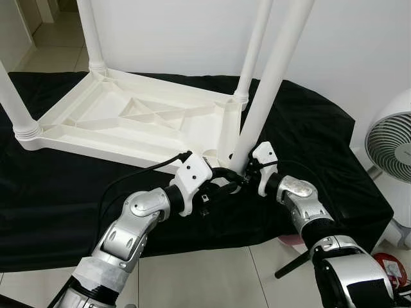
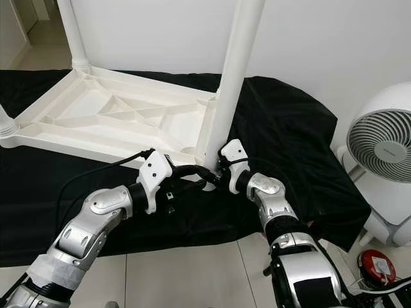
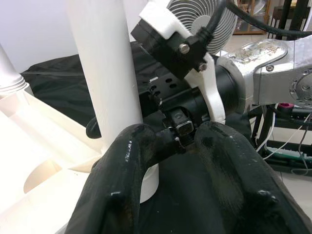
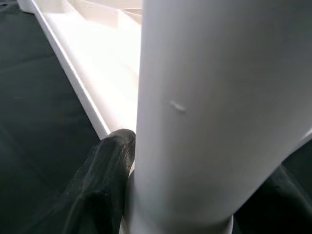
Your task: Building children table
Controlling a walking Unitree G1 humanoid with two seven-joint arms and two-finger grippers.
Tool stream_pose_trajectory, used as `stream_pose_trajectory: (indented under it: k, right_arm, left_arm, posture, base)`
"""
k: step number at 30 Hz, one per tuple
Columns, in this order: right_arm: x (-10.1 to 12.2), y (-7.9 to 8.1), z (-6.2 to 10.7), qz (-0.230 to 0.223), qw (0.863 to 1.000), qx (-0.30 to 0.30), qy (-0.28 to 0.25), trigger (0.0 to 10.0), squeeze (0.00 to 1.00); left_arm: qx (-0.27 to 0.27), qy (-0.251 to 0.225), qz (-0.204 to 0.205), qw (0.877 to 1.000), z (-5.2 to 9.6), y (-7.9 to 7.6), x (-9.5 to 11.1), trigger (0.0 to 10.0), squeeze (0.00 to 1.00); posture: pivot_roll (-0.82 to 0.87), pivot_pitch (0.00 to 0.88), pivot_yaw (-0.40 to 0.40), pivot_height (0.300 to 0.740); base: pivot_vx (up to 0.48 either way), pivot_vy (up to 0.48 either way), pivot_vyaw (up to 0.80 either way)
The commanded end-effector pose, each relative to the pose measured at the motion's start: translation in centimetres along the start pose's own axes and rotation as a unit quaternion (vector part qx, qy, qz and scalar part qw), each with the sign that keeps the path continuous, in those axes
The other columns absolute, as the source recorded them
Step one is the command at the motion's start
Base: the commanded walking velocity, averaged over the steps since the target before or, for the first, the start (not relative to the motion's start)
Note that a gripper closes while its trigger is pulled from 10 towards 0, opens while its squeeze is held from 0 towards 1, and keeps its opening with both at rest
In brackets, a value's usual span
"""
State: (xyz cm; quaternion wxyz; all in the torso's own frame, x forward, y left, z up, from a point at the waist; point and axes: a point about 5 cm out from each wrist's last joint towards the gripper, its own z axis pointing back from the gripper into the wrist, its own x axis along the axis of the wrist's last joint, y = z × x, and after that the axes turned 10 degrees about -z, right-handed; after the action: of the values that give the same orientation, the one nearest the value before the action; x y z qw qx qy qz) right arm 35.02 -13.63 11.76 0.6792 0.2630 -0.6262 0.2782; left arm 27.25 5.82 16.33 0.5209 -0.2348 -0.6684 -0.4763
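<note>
- The black cloth covers a low platform; on it lies the white moulded-plastic children's table top, upside down with its ribbed underside up, three white legs standing from the other corners.
- The fourth white tubular plastic leg stands tilted at the near corner nearest the robot, its foot at the corner socket; I judge it not yet fully seated.
- A white round fan stands on the floor, well apart to the right.
- The right gripper clasps the leg's base, black fingers on either side; the left gripper meets it just beside the socket, fingers slightly apart, holding nothing I can make out.
- To do this well: bring the leg upright over the socket first, then press straight down; pushing while tilted risks jamming.
</note>
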Motion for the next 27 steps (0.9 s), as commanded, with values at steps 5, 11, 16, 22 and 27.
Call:
stream_pose_trajectory:
  k: [5, 11, 16, 22, 27]
  right_arm:
    - [-1.6, 0.1, 0.3, -0.077, 0.985, -0.154, -0.022, 10.0, 0.0]
    - [-2.5, 0.9, 0.2, -0.115, 0.969, -0.216, -0.031, 10.0, 0.0]
    - [-3.6, 2.6, 0.3, -0.152, 0.936, -0.313, -0.049, 10.0, 0.0]
    - [-3.5, 3.8, 0.3, -0.157, 0.917, -0.36, -0.065, 10.0, 0.0]
    - [-3.0, 3.4, 0.7, -0.149, 0.92, -0.356, -0.07, 10.0, 1.0]
  left_arm:
    - [-0.001, 0.004, 0.001, 1.0, 0.1, -0.6, -0.1, 10.0, 0.0]
    - [0.001, 0.004, 0.003, 1.0, 0.2, -0.8, -0.2, 10.0, 0.0]
    - [0.001, 0.003, 0.007, 1.0, 0.1, -1.0, -0.1, 10.0, 0.0]
    - [-0.001, 0.001, 0.009, 1.0, 0.0, -1.2, -0.1, 10.0, 0.0]
    - [-0.004, 0.001, 0.009, 1.0, -0.1, -1.3, -0.2, 10.0, 0.0]
  posture:
    - [-0.05, 0.0, -0.079, 0.74]
    - [-0.05, 0.0, -0.08, 0.74]
    - [-0.04, 0.0, -0.084, 0.74]
    - [-0.05, 0.0, -0.086, 0.74]
    - [-0.05, 0.0, -0.091, 0.74]
  base:
    - [0.0, 0.0, 0.0]
    - [0.0, 0.0, 0.0]
    - [0.0, 0.0, 0.0]
    - [0.0, 0.0, 0.0]
    - [0.0, 0.0, 0.0]
